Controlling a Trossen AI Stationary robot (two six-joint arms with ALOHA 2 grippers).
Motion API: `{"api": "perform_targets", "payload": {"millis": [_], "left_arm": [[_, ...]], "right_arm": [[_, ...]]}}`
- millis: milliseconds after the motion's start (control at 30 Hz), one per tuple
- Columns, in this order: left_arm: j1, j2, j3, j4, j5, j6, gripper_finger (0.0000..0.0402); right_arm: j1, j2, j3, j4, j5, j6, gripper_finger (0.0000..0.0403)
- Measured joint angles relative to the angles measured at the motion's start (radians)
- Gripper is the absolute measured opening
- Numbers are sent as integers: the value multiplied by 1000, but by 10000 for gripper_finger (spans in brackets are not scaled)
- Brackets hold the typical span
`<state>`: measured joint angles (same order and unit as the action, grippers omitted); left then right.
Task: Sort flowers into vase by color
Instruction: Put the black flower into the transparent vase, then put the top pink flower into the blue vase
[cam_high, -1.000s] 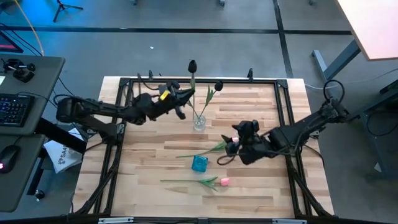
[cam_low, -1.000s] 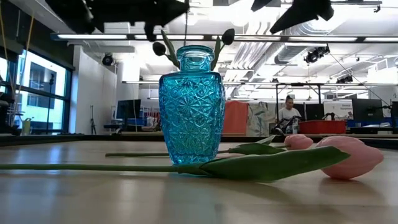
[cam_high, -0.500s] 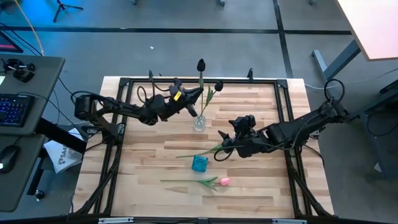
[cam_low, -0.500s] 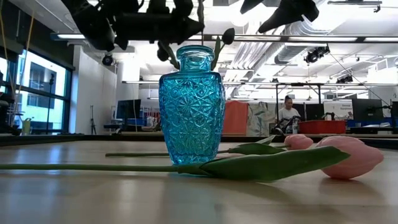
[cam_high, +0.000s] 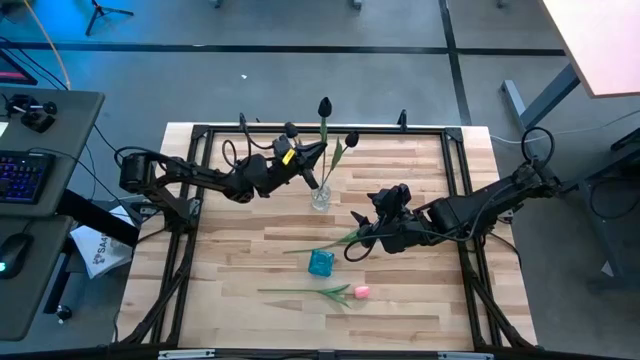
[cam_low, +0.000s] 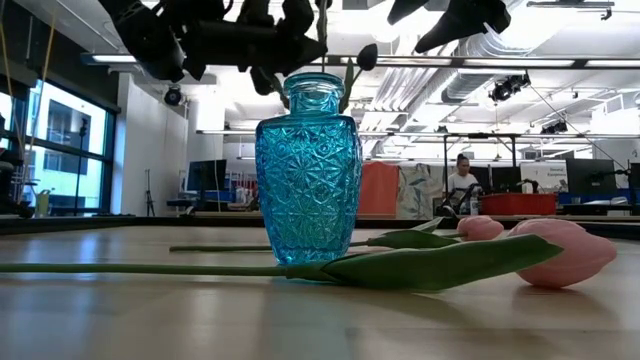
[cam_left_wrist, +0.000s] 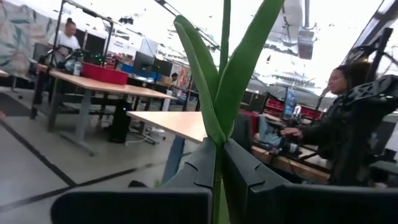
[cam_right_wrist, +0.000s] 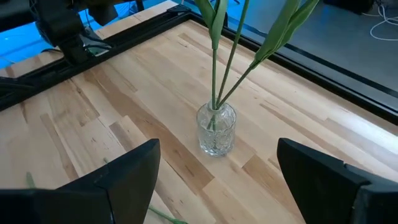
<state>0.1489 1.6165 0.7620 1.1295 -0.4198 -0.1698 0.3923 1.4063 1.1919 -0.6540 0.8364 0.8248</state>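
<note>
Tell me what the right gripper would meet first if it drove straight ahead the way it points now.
Probably the clear glass vase. The right gripper has its fingers spread, and the vase, holding green stems, sits centred between them ahead on the wooden table. Nothing shows in between, though depth is hard to judge.

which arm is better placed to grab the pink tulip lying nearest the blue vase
Right: its open right gripper hovers by that pink tulip. The left gripper is shut on a dark tulip at the clear glass vase.
</note>
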Motion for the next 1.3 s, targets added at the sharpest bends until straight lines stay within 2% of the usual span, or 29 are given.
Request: {"api": "perform_targets", "payload": {"millis": [433,667,833,1067,1300], "left_arm": [[-8,0,0,-93,-10,16,0],[-12,-1,0,-97,57,55,10],[-29,-33,0,-203,44,137,43],[-41,-142,0,-489,49,125,114],[-77,-293,0,-709,62,69,172]], "right_arm": [[0,0,0,-3,-2,-22,318],[0,0,0,-3,-2,-22,318],[0,-6,0,-3,-25,-22,318],[0,-23,0,1,-32,-30,318],[0,-45,14,-8,-25,-60,318]]}}
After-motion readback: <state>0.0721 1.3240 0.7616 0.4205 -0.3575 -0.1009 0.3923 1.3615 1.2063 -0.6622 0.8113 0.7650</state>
